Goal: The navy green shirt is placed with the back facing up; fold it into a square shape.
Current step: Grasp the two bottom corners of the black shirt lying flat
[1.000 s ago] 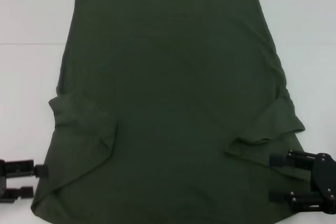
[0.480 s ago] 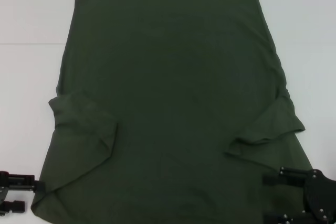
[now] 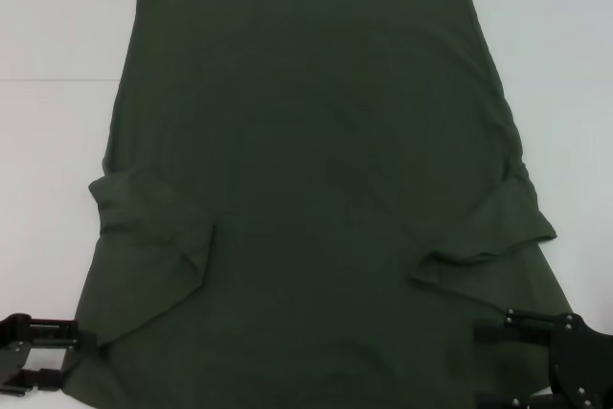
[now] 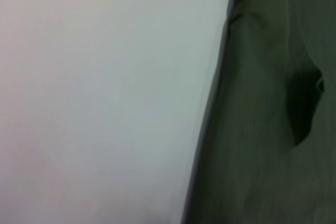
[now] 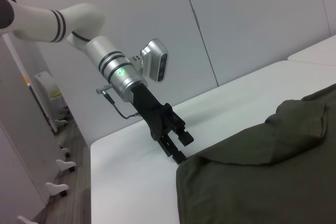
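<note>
Grippers have both dropped toward the near edge over the last second: the left gripper [image 3: 72,359] now touches the near-left corner of the dark green shirt [image 3: 316,189], the right gripper [image 3: 498,366] sits over its near-right corner, so a left-handed grasp looks imminent. Both jaws stand spread, holding nothing, though the right's is hard to confirm. One shirt lies flat on the white table [image 3: 57,141], two sleeves folded inward.

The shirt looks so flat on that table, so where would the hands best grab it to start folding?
Probably at the two near corners of the shirt, which lies flat with its sleeves folded in. Each hand comes from its own side, low along the table, to pinch a corner: the left hand is at one corner, the right hand over the other.
</note>
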